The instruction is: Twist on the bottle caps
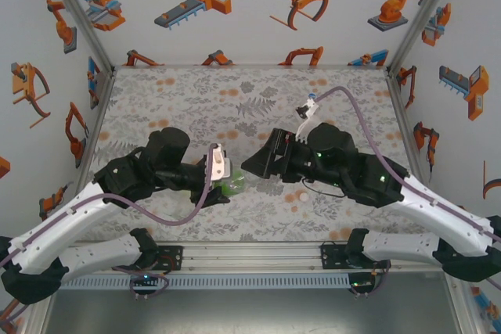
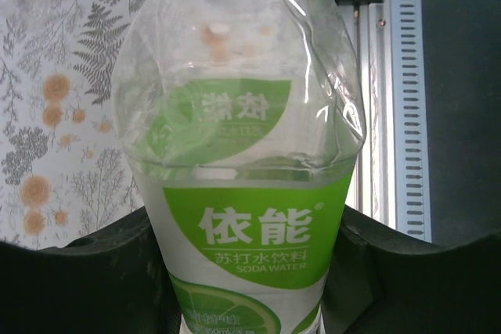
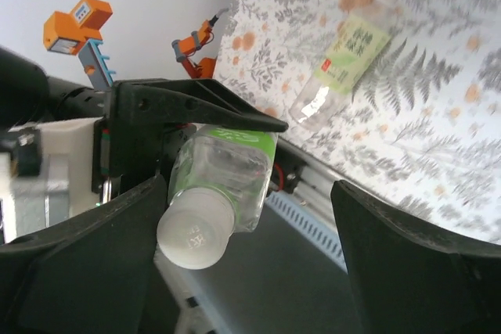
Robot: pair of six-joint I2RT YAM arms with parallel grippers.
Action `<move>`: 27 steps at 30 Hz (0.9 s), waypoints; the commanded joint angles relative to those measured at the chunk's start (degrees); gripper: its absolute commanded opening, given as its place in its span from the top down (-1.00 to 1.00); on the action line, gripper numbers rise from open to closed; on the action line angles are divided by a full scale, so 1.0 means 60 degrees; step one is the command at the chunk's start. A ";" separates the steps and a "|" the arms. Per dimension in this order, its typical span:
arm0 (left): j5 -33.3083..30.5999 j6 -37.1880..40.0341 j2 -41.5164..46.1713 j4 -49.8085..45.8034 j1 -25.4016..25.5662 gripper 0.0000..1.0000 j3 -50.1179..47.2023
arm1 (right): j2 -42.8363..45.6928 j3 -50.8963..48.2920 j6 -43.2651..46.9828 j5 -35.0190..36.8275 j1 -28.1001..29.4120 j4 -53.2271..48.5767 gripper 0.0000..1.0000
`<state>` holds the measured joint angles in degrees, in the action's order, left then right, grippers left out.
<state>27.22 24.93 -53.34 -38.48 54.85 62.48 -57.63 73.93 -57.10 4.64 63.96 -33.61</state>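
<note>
Fern-and-flower print covers the table (image 1: 156, 99), and walls dotted with orange robot drawings close it in. Above the near edge, the left gripper (image 1: 225, 177) is clenched on the bright green-label soda water bottle (image 2: 250, 224), holding it out toward the right gripper (image 1: 252, 165). A white cap (image 3: 194, 238) sits on that bottle's neck, and the right fingers (image 3: 368, 240) stand apart on either side of it, gripping nothing. So one cap looks to be on, though its tightness cannot be judged. A yellow-green-label bottle (image 3: 354, 54) lies on its side on the table, well apart; whether it is capped cannot be told. Both bottles are clear-walled, the held one dented, and no liquid level can be made out
</note>
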 commanded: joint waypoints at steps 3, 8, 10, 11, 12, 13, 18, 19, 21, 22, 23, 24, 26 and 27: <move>0.0738 0.0162 0.0233 0.0337 0.0058 1.00 -0.0103 | 0.0623 0.0104 0.4593 -0.0807 -0.0005 0.1469 -0.37; 0.1077 0.0281 0.0177 0.0030 0.0101 1.00 -0.0011 | 0.0782 -0.0069 0.7662 -0.2767 0.0001 0.2083 -0.18; 0.1144 0.0375 0.0161 -0.0216 0.0116 1.00 0.0056 | 0.0651 0.0274 0.8952 -0.3576 0.0001 0.1508 -0.12; 0.1160 0.0442 0.0116 -0.0389 0.0116 1.00 0.0084 | 0.0549 0.0521 0.9636 -0.3953 0.0003 0.1092 -0.09; 0.1171 0.0508 0.0076 -0.0580 0.0130 1.00 0.0148 | 0.0442 0.0787 1.0278 -0.4316 0.0003 0.0659 -0.06; 0.1189 0.0558 0.0027 -0.0752 0.0142 1.00 0.0198 | 0.0360 0.1004 1.0898 -0.4669 -0.0003 0.0246 -0.04; 0.1278 0.0795 -0.0173 -0.1461 0.0211 1.00 0.0412 | 0.0027 0.1650 1.3922 -0.5995 -0.0002 -0.1429 0.01; 0.1293 0.0784 -0.0189 -0.1507 0.0231 1.00 0.0429 | -0.0011 0.1653 1.4230 -0.6127 -0.0008 -0.1535 0.01; 0.1326 0.0782 -0.0192 -0.1527 0.0263 1.00 0.0453 | -0.0091 0.1589 1.4592 -0.6422 -0.0001 -0.1499 0.00; 0.1377 0.0774 -0.0203 -0.1526 0.0277 1.00 0.0456 | -0.0132 0.1553 1.4630 -0.6491 0.0002 -0.1439 0.00; 0.1430 0.0765 -0.0218 -0.1515 0.0288 1.00 0.0470 | -0.0179 0.1475 1.4655 -0.6514 -0.0001 -0.1361 0.00; 0.1453 0.0732 -0.0221 -0.1501 0.0306 1.00 0.0471 | -0.0233 0.1410 1.4658 -0.6498 -0.0006 -0.1276 0.00; 0.1483 0.0710 -0.0229 -0.1455 0.0335 1.00 0.0456 | -0.0337 0.1306 1.4658 -0.6487 0.0000 -0.1229 0.00; 0.1475 0.0709 -0.0233 -0.1454 0.0347 1.00 0.0456 | -0.0396 0.1266 1.4666 -0.6487 0.0010 -0.1221 0.00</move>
<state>33.87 27.99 -54.63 -46.33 56.49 63.33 -59.22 82.19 27.07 -31.97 63.94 -40.51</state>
